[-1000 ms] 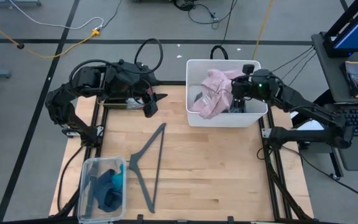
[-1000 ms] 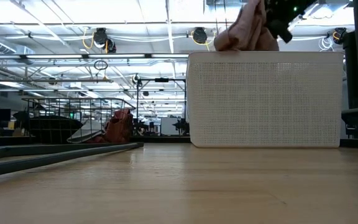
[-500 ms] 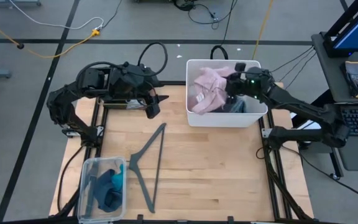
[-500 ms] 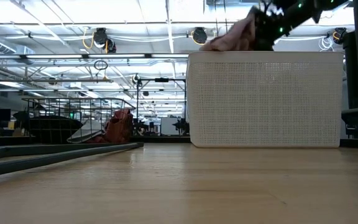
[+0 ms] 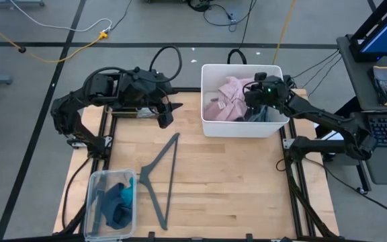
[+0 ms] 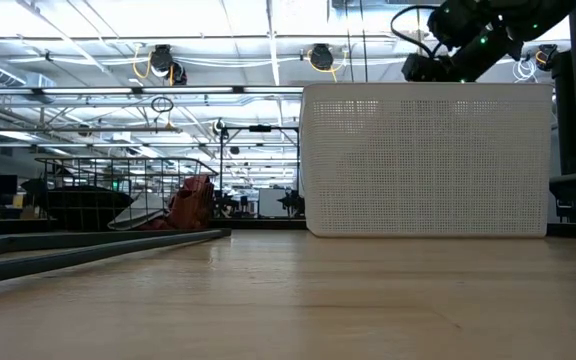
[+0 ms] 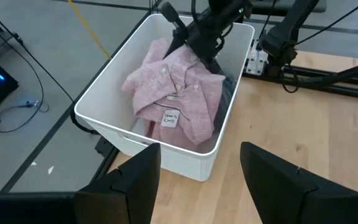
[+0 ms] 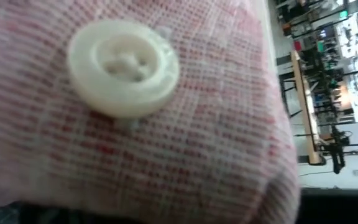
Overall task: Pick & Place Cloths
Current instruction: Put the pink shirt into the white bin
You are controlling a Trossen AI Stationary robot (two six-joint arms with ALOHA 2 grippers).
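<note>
Your right gripper [image 5: 250, 101] is sunk into the white bin [image 5: 210, 128], pressed so close against the pink shirt [image 7: 179, 102] that its wrist view fills with weave and one white button [image 8: 123, 68]; whether its fingers grip the cloth cannot be told. The shirt lies heaped inside the bin directly beside that gripper, so this reads as the pick or release step, and your next move calls for confirming whether the shirt is grasped. Well beyond, your left gripper [image 5: 162, 114] waits spread and empty over the table, with the hanger [image 5: 160, 176] and the clear box of teal cloths [image 5: 117, 202] farther still.
</note>
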